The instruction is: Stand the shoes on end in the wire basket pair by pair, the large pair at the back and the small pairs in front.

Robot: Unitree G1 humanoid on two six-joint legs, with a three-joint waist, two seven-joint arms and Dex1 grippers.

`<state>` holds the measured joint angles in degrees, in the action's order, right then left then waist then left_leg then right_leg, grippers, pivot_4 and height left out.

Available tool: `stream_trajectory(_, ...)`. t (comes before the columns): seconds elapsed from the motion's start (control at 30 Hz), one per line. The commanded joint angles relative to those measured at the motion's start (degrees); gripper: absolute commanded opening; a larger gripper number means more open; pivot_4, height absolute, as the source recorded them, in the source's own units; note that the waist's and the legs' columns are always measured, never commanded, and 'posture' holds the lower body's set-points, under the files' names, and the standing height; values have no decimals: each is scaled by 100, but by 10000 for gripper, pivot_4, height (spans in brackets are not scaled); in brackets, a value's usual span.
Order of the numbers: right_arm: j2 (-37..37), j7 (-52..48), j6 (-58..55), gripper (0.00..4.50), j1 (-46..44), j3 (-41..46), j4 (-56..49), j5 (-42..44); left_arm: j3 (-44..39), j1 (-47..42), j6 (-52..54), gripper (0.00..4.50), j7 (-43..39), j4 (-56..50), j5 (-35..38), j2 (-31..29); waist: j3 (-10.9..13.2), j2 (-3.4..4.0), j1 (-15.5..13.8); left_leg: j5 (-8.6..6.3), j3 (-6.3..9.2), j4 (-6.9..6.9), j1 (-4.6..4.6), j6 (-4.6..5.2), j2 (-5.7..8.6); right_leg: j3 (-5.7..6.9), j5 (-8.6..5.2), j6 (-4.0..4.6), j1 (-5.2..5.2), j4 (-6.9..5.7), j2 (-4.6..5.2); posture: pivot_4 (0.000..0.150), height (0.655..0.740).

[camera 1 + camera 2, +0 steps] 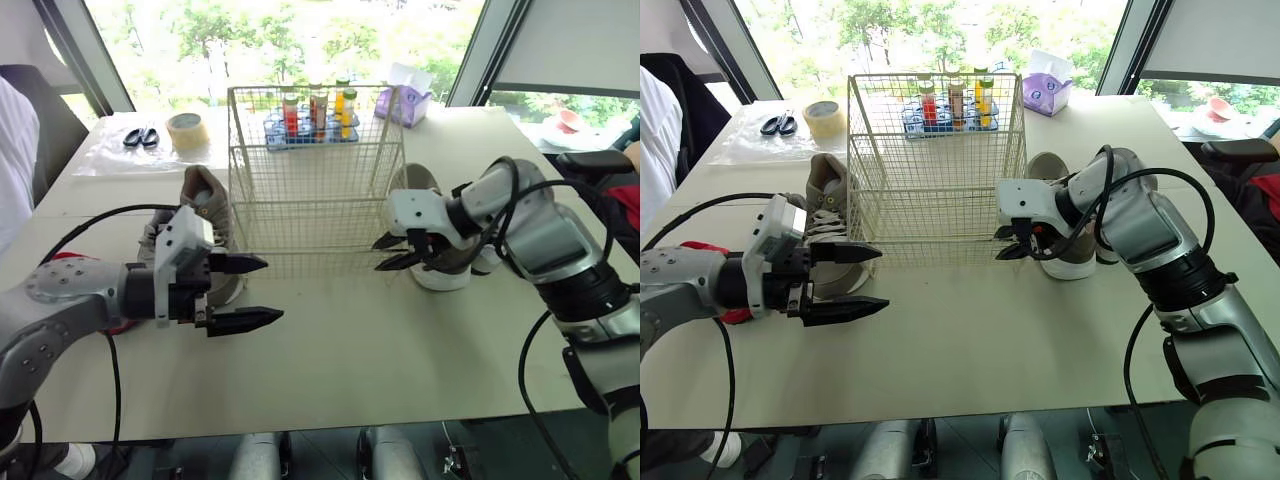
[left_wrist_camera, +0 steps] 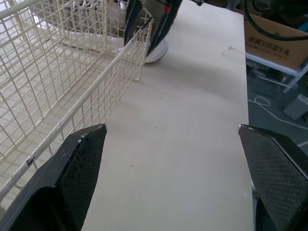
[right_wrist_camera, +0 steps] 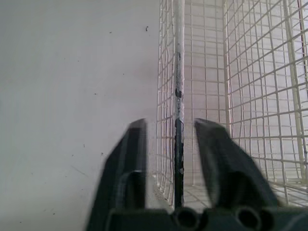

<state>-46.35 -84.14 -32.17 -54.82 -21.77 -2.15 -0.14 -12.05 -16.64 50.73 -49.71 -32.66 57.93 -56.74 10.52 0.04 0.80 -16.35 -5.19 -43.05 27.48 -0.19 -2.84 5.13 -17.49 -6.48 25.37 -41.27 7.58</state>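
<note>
An empty cream wire basket (image 1: pixel 310 200) stands mid-table. My left gripper (image 1: pixel 272 290) hovers open over the table at the basket's front left corner, with nothing between its fingers (image 2: pixel 86 159). Just behind it a grey-beige sneaker (image 1: pixel 205 200) leans beside the basket's left wall. My right gripper (image 1: pixel 377 255) is at the front right corner, open a little. The basket's front top rim runs between its fingers without touching them. A white shoe (image 1: pixel 440 275) lies right of the basket, behind that gripper. Something red (image 1: pixel 70 258) is mostly hidden by my left arm.
Behind the basket stands a blue rack of bottles (image 1: pixel 312 115), with a purple tissue box (image 1: pixel 410 100) to its right. A tape roll (image 1: pixel 186 130) and scissors (image 1: pixel 141 136) lie at the back left. A person's white sleeve (image 1: pixel 15 150) is at the far left.
</note>
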Motion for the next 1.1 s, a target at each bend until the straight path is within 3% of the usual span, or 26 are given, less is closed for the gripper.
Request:
stream_trajectory(0.03,-327,-71,-479,33122,-201,546,-521,382,-72,-12,-129,45000,-117,52,-82,-8,0,0,-21,0,1,-1,0,0,0,0,0,0,-1,0,0,1500,6675)
stream_trajectory(0.23,-604,142,-2871,33122,-639,2273,-1269,2124,-143,-139,-76,45000,-213,249,102,119,0,0,-13,0,18,0,0,1,-1,0,0,0,-1,0,1,1500,6675)
stream_trajectory(0.3,-450,843,-3446,33122,-708,3102,-1188,2301,-214,-250,8,45000,-194,355,311,197,-2,-4,-20,-1,27,0,-2,1,-2,2,0,1,-4,1,0,1500,6675)
stream_trajectory(0.33,-322,1455,-3608,35937,-679,3695,-1061,2167,-227,-456,130,45000,60,451,589,368,-4,-8,-28,-1,27,-1,-2,1,-2,3,1,1,-7,1,1,1500,6675)
stream_trajectory(0.43,-129,2515,-3371,44510,762,4986,-1695,1768,-186,-930,379,45000,1090,485,1543,981,-28,-47,-147,-2,29,-4,-4,4,2,9,1,2,-20,7,5,1500,6675)
stream_trajectory(0.47,66,2683,-3454,44510,1209,5318,-2048,1871,-165,-917,422,45000,1348,376,1738,1103,-43,-71,-172,-2,30,-1,-7,4,1,15,1,2,-33,15,4,1500,6675)
stream_trajectory(0.6,1112,3508,-3457,44510,2536,6292,-2933,2163,16,-489,584,45000,2058,-149,2336,1273,-31,-36,-109,-3,31,-3,-12,9,6,-2,1,-4,-29,7,16,1500,6675)
stream_trajectory(0.7,1663,3909,-3237,44510,3380,6509,-3287,2297,156,-51,567,45000,2396,-498,2340,1289,-29,-31,-106,2,34,14,-20,-1,2,-2,0,-2,-26,3,2,1500,6675)
stream_trajectory(0.87,2239,4424,-2720,44510,4346,5962,-3681,2372,257,619,360,45000,2674,-934,2077,1356,-32,-24,-106,4,34,9,-26,-3,3,-2,0,2,-28,-8,-3,1500,6675)
stream_trajectory(1.1,2462,5092,-1307,44510,4630,5229,-2605,1977,483,981,191,45000,2770,-1287,1948,1368,-33,-23,-154,2,38,1,-22,0,6,-3,-2,6,-29,-7,-3,1500,6675)
